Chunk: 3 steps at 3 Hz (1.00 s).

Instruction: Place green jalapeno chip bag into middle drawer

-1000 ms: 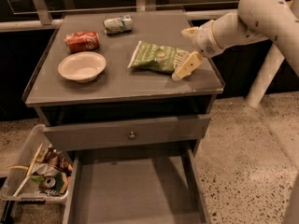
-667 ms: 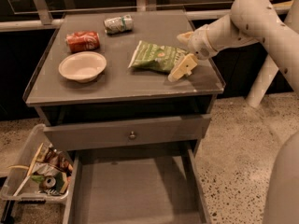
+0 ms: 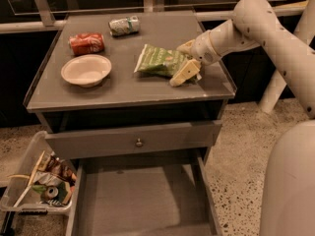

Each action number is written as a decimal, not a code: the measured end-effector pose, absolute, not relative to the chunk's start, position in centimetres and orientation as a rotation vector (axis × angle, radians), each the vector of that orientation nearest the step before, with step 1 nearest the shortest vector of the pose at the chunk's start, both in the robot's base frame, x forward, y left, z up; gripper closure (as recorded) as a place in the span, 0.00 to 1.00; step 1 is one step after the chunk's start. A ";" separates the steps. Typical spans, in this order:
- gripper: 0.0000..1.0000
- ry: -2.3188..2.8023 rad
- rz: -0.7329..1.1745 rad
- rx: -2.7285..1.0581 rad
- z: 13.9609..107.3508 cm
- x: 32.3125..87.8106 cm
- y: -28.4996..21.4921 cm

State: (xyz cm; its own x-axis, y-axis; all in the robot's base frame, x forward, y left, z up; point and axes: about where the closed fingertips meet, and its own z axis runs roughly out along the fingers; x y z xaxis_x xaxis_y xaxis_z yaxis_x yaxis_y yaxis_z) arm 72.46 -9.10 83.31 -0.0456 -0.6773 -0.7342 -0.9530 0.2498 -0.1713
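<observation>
The green jalapeno chip bag point(image 3: 160, 60) lies flat on the cabinet top, right of centre. My gripper point(image 3: 186, 59) reaches in from the right and is open, low over the top. One finger point(image 3: 185, 73) lies in front of the bag's right end and the other behind it, so that end sits between them. The middle drawer point(image 3: 142, 195) is pulled out below the cabinet, with a bare grey floor.
A white bowl point(image 3: 86, 70), a crushed red can point(image 3: 86, 43) and a crushed silver-green can point(image 3: 124, 25) sit on the cabinet top point(image 3: 118, 90). A shut drawer front with a knob point(image 3: 139, 142) is above the open drawer. A clear bin of trash point(image 3: 42, 183) stands at the lower left.
My gripper has moved left, from just beside the bag to straddling its right end. The bag, cans and bowl have not moved.
</observation>
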 end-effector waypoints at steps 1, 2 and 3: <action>0.45 1.793 0.478 -1.497 83.3 72.5 -9.1; 0.68 1.793 0.478 -1.497 83.3 72.5 -9.1; 0.92 1.793 0.478 -1.497 83.3 72.5 -9.1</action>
State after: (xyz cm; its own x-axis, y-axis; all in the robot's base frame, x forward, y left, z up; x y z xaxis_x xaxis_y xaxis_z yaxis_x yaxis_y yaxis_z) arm 72.46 -9.09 83.31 -0.0456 -0.6773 -0.7343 -0.9531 0.2497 -0.1712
